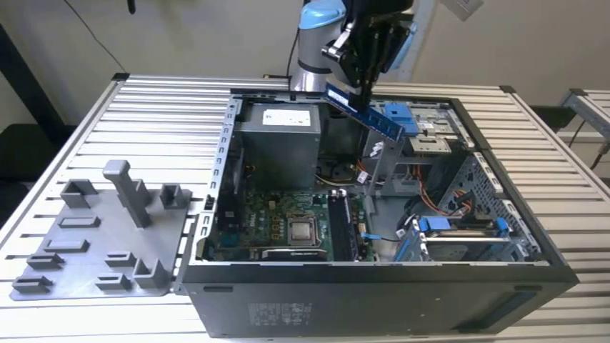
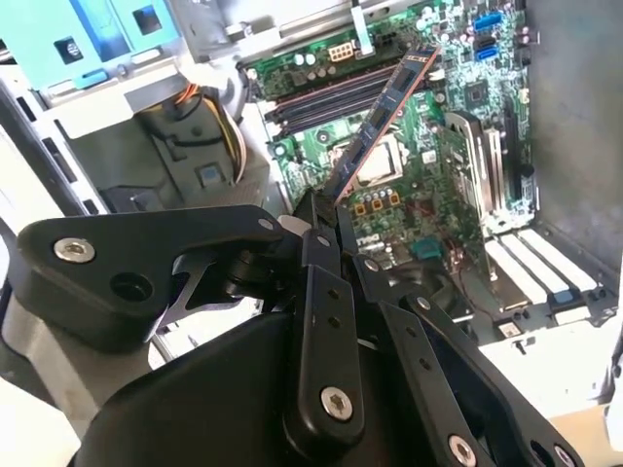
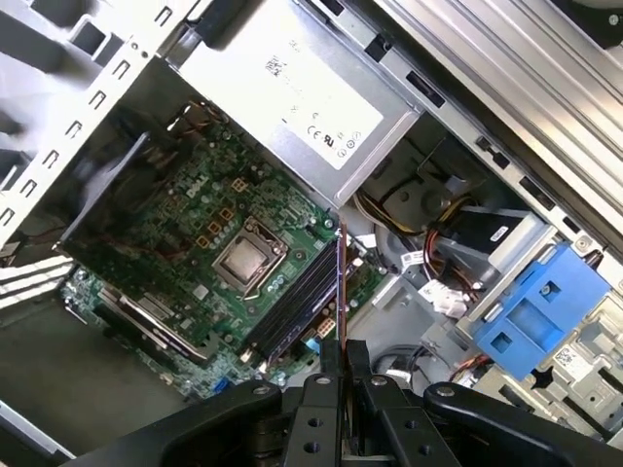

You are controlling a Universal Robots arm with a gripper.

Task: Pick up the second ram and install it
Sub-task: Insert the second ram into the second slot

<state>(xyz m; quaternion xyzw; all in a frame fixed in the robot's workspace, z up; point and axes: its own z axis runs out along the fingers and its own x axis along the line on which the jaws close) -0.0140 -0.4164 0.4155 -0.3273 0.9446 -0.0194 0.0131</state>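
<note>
**Desk:** What's the frame?

**Photographer:** Over the open tower case (image 1: 381, 286), the pincer (image 1: 362, 87) is clamped tight near the middle of the second ram (image 1: 370, 116); the stick hangs tilted in the air, well above the motherboard (image 1: 276, 214).

**Desk:** The hazard?

**Photographer:** Probably misalignment; held near its middle and slanted, it could meet the memory slots (image 3: 297, 297) crooked and jam; it might also clip the blue drive bracket (image 1: 408, 118) just beside it.
</note>
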